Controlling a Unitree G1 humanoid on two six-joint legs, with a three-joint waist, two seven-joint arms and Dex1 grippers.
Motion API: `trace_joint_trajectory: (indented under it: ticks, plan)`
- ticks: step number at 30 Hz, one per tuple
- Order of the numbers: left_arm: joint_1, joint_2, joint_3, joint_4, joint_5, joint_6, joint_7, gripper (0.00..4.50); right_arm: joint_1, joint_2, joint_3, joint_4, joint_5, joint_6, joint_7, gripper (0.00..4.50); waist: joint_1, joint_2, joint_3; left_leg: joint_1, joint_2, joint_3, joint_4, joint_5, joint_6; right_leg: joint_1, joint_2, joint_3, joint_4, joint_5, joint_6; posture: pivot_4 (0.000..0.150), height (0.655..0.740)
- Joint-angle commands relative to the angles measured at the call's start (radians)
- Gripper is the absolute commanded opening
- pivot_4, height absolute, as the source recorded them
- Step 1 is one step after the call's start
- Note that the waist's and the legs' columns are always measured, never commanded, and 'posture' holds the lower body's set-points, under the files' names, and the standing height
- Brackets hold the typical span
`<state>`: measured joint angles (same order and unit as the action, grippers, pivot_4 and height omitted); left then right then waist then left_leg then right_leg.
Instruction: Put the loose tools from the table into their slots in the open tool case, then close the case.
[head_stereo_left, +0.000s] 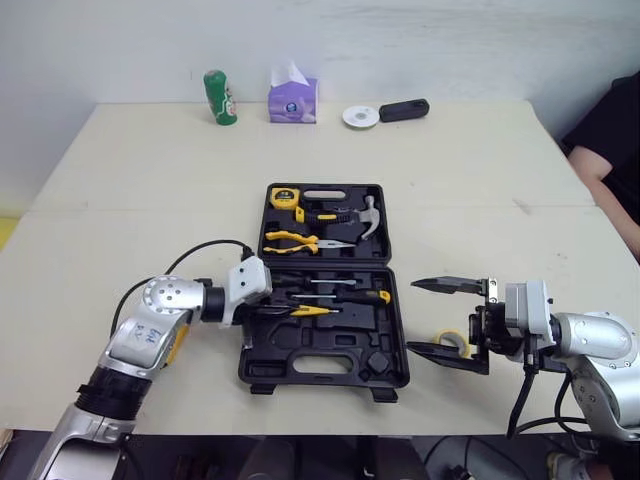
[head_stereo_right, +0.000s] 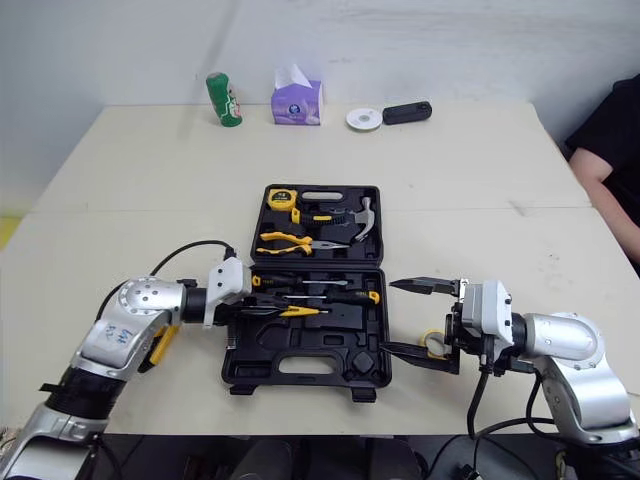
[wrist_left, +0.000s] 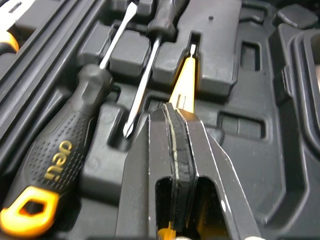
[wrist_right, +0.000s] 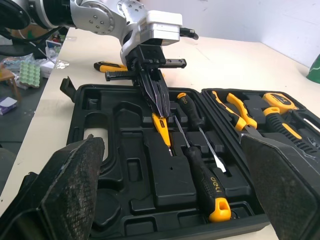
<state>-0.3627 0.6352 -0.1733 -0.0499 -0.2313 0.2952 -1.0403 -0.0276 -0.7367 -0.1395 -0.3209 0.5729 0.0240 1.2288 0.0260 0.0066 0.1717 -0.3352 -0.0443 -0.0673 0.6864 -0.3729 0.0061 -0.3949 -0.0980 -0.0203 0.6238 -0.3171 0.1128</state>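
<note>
The black tool case (head_stereo_left: 325, 365) lies open mid-table. Its far half holds a tape measure (head_stereo_left: 284, 197), pliers (head_stereo_left: 292, 240) and a hammer (head_stereo_left: 366, 216). Two black-handled screwdrivers (wrist_right: 205, 185) lie in the near half. My left gripper (head_stereo_left: 285, 311) reaches into that half from the left, shut on a small yellow screwdriver (wrist_left: 184, 82) that rests in a slot. My right gripper (head_stereo_left: 440, 320) hovers just right of the case, wide open, pads (wrist_right: 75, 185) empty. A small yellow ring-shaped item (head_stereo_left: 452, 340) lies on the table by its lower finger. A yellow-black tool (head_stereo_right: 160, 345) lies under my left forearm.
Along the table's far edge stand a green can (head_stereo_left: 220, 97), a purple tissue box (head_stereo_left: 292, 100), a white disc (head_stereo_left: 360, 116) and a black oblong object (head_stereo_left: 404, 110). A person's arm (head_stereo_left: 610, 150) shows at the right edge. The case sits close to the table's near edge.
</note>
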Motion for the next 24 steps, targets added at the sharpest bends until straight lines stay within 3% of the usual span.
trace_joint_trajectory:
  ticks: [1, 6, 10, 13, 17, 24]
  plan:
    - [0.032, -0.032, 0.042, 0.003, -0.047, -0.082, -0.017, 0.02, 0.007, -0.014, -0.056, 0.001, -0.002, -0.026, -0.009, 4.50, 0.000, 0.000, 0.000, 0.001, 0.000, 0.000, -0.001, 0.000, 0.000, 0.001, 0.000, 0.000, -0.002, 0.000, 0.000, 0.150, 0.7400]
    - [0.051, -0.013, 0.191, -0.056, -0.170, -0.098, -0.032, 0.02, 0.019, -0.041, -0.121, 0.046, -0.016, -0.051, -0.002, 4.50, -0.002, -0.003, 0.002, -0.001, 0.001, -0.001, -0.002, 0.000, 0.000, -0.001, 0.000, -0.001, -0.002, 0.000, 0.000, 0.150, 0.7400]
    - [0.110, 0.057, 0.314, -0.102, -0.227, -0.051, -0.021, 1.38, 0.041, -0.078, -0.198, 0.107, -0.025, -0.083, 0.015, 4.50, -0.005, -0.003, 0.002, -0.001, 0.001, 0.000, -0.003, 0.000, 0.000, -0.001, 0.000, -0.001, -0.003, 0.000, 0.000, 0.150, 0.7400]
    - [0.171, 0.105, 0.414, -0.100, -0.249, -0.028, -0.002, 2.90, 0.055, -0.108, -0.270, 0.187, -0.030, -0.121, 0.038, 4.50, -0.006, -0.002, 0.002, -0.001, 0.001, 0.000, -0.003, 0.000, 0.000, -0.001, 0.000, 0.000, -0.003, 0.000, 0.000, 0.150, 0.7400]
    - [0.303, 0.169, 0.588, -0.004, -0.221, -0.077, 0.017, 4.48, 0.081, -0.151, -0.387, 0.364, -0.053, -0.208, 0.070, 4.50, -0.005, -0.002, 0.002, -0.001, 0.001, 0.000, -0.004, 0.000, 0.000, -0.001, 0.000, 0.000, -0.004, 0.000, 0.000, 0.150, 0.7400]
    - [0.475, 0.156, 0.808, 0.191, -0.204, -0.204, 0.084, 4.48, 0.062, -0.167, -0.555, 0.720, -0.071, -0.430, 0.046, 4.50, -0.008, -0.002, 0.003, 0.000, 0.001, 0.000, -0.006, -0.001, 0.001, 0.000, 0.000, 0.000, -0.006, 0.000, -0.001, 0.150, 0.7400]
